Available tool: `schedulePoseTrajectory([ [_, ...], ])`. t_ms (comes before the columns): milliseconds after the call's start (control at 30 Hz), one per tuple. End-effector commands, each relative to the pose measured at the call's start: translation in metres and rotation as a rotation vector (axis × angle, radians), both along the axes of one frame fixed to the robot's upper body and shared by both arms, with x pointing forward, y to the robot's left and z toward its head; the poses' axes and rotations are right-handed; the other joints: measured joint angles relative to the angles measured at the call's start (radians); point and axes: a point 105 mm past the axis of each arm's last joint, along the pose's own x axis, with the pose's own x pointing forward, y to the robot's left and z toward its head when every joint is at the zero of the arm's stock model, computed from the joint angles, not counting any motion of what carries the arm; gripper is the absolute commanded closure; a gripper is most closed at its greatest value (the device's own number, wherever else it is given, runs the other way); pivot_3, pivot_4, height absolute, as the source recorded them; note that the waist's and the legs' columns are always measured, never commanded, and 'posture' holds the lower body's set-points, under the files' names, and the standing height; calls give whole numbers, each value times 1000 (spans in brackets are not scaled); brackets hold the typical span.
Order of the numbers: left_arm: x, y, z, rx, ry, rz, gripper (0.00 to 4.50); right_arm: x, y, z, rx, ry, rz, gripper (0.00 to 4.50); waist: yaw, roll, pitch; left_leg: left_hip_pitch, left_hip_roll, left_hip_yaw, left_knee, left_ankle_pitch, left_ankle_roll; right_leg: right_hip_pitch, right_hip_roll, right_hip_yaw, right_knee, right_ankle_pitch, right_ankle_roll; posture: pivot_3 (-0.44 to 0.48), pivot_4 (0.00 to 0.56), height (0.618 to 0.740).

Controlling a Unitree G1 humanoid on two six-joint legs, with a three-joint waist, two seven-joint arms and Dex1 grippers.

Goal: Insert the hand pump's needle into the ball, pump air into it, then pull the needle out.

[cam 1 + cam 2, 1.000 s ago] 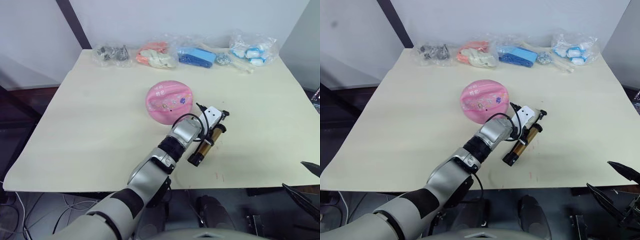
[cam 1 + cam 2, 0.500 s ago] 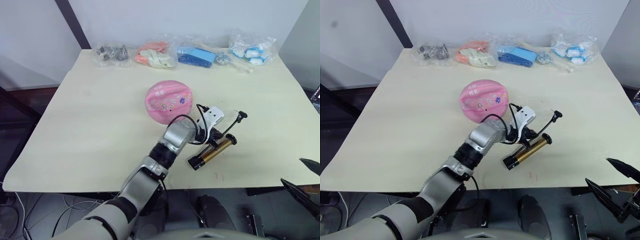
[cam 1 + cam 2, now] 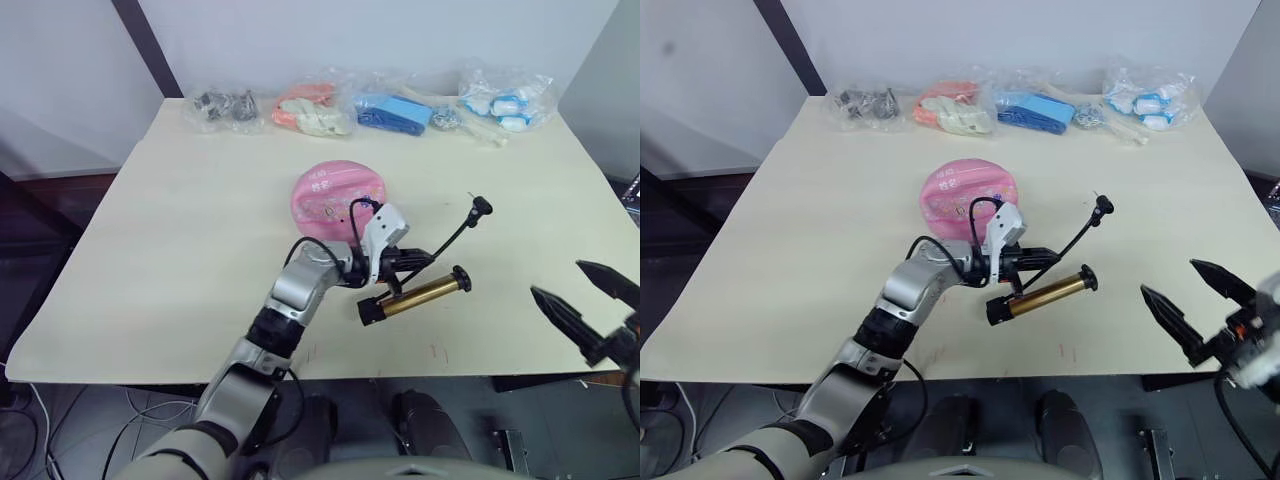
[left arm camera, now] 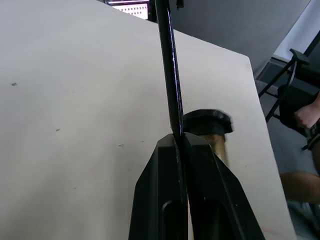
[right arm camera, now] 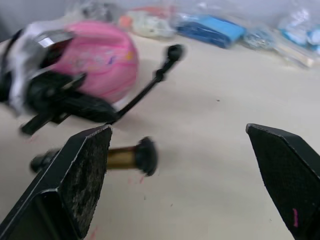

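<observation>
A pale cream table [image 3: 180,250] stands before a white wall, with clear bags of small goods [image 3: 400,108] lined along its far edge. The left gripper [image 3: 412,262] has its two black fingers pressed together on the thin black hose [image 3: 452,231] of the hand pump [image 3: 415,297], which the left wrist view confirms: the hose runs straight out from between the closed tips. Beyond those tips the hose rises clear of the table to its end fitting, where the needle [image 3: 469,196] shows as a faint thin pin. The pump's gold barrel hangs just beneath the fingers, its long axis running roughly the way they point, black handle at the far end. The ball [image 3: 337,192] sits behind the fingers, close beside the wrist, so the needle is some way from it and the hose would have to be swung back round. The right gripper [image 3: 582,305], fingers spread wide and empty, hangs over the table's right side, well apart from the pump handle and farther from the ball than the left.
</observation>
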Motion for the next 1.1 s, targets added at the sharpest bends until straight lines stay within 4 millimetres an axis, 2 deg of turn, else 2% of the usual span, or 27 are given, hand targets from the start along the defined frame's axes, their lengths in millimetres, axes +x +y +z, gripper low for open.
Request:
schedulePoseTrajectory([
  [33, -3, 9, 17, -39, -141, -19, 4470, 11, 19, 12, 176, 31, 36, 0, 0, 0, 0, 0, 0, 0, 0, 0, 0, 0, 0, 0, 0, 0, 0, 0, 150, 740],
  [167, -5, 24, 12, -1, -253, -2, 4470, 31, 29, 13, 284, 108, 30, 0, 3, -2, 0, -1, 0, -1, 1, 0, 1, 0, 0, -1, 0, 0, 0, 0, 150, 740],
  [233, -6, 29, 9, 14, -298, 13, 4470, 37, 35, 11, 270, 158, 39, 0, 0, -2, 0, -1, 0, 0, 2, -1, 2, 0, -1, 0, 0, 0, 0, 0, 150, 740],
  [500, -13, 40, 4, 38, -387, 33, 4470, 52, 61, 15, 342, 280, 90, 0, 1, -2, 0, -2, 0, -1, 2, -1, 2, 0, -1, -1, 0, 0, 1, 0, 150, 740],
  [833, -13, 45, 1, 54, -429, 47, 4470, 67, 78, 9, 328, 345, 150, 0, 0, -2, 0, -1, 1, -1, 2, -1, 2, 0, 0, -1, 0, 0, 0, 0, 150, 740],
  [933, -14, 45, 0, 55, -433, 46, 4500, 70, 82, 10, 341, 346, 162, 660, 0, -2, 0, -1, 1, -1, 2, -1, 2, 0, 0, -1, 0, 0, 0, 0, 150, 740],
  [967, -14, 45, 0, 55, -433, 46, 4500, 72, 84, 11, 342, 343, 164, 1309, 0, -2, 0, -1, 1, -1, 2, -1, 2, 0, 0, -1, 0, 0, 0, 0, 150, 740],
  [1000, -15, 45, 0, 55, -433, 46, 4500, 72, 85, 12, 342, 341, 165, 1640, -1, -2, 0, -1, 1, -1, 2, -1, 2, 0, 0, -1, 0, 0, 0, 0, 150, 740],
  [1033, -15, 45, 0, 55, -433, 46, 4500, 73, 85, 12, 343, 340, 166, 2239, 0, -2, 0, -1, 1, -1, 2, -1, 2, 0, 0, -1, 0, 0, 0, 0, 150, 740],
  [1067, -18, 43, 1, 53, -435, 45, 4500, 74, 86, 12, 343, 337, 162, 2571, 0, -2, 0, -1, 1, -1, 2, -1, 2, 0, 0, -1, 0, 0, 0, 0, 150, 740],
  [1100, -21, 41, 2, 52, -437, 41, 4500, 76, 88, 12, 347, 334, 157, 2571, -1, -2, 0, -1, 1, -1, 2, -1, 2, 0, 0, -1, 0, 0, 0, 0, 150, 740],
])
